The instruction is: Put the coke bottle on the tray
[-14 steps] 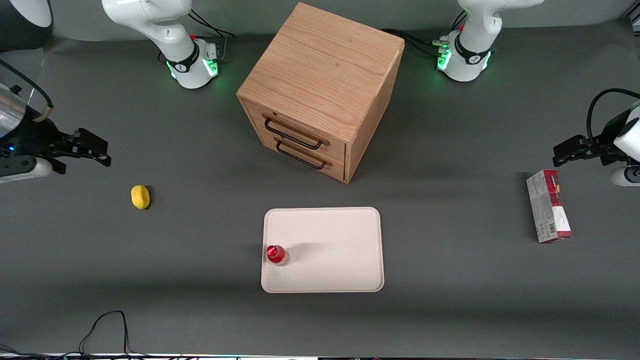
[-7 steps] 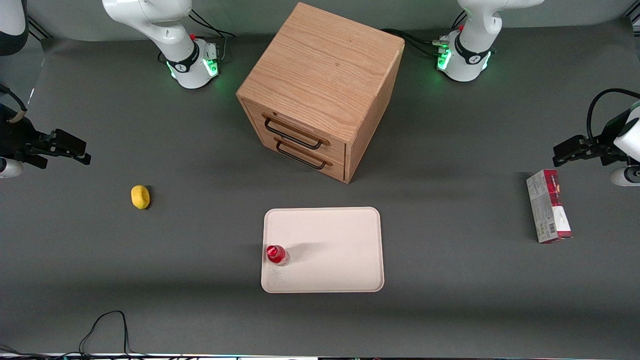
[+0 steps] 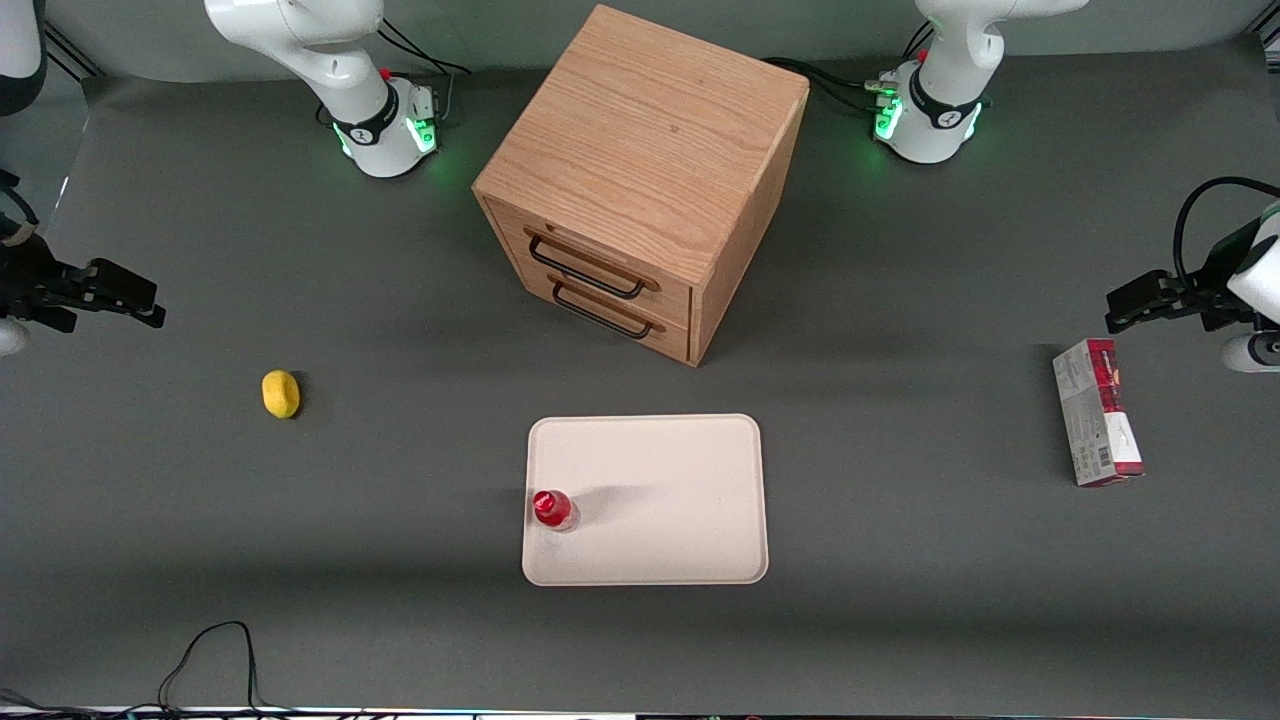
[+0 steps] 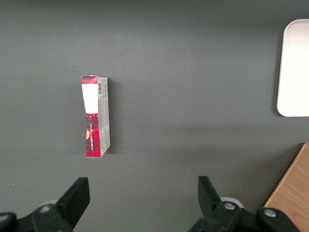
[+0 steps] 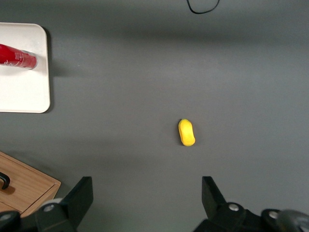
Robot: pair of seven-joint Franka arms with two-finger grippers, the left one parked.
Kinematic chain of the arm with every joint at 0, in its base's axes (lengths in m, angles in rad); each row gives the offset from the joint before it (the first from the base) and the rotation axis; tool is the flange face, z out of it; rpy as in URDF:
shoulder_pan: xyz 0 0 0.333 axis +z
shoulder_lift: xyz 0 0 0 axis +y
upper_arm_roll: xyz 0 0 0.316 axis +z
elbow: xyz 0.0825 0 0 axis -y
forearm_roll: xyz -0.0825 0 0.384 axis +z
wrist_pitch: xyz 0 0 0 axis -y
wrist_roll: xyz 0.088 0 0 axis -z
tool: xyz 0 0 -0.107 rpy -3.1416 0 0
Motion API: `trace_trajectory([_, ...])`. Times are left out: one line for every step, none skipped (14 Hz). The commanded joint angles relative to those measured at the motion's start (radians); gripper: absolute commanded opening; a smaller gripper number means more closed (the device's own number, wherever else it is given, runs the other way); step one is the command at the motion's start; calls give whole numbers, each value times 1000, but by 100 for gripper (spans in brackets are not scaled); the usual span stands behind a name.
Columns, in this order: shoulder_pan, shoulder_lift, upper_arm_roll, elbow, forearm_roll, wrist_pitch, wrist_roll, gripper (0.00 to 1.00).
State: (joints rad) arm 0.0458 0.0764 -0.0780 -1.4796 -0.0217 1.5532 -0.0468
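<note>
The front view's edge cuts off the arm above the pincer (image 3: 140, 303), while the wrist view crops the bottle (image 5: 17, 57) and tray (image 5: 24, 92).

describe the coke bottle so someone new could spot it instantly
Start at the wooden drawer cabinet mid-table; in front of its drawers lies the cream tray. The coke bottle stands upright on it, at the edge toward the working arm, far from the open gripper. It's the only small red-capped thing there.
</note>
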Motion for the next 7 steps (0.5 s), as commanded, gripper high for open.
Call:
trace_trajectory([22, -29, -14, -28, -12, 1, -18, 100])
trace_trajectory([25, -29, -14, -28, -12, 1, -15, 100])
trace_trajectory([25, -30, -14, -28, -12, 1, -12, 100])
trace_trajectory([25, -30, -14, -28, -12, -1, -10, 100])
trace_trajectory([25, -30, -14, -30, -12, -2, -10, 100])
trace_trajectory([23, -30, -14, -30, -12, -2, -8, 100])
trace_trajectory([23, -29, -14, -30, -12, -2, -7, 100])
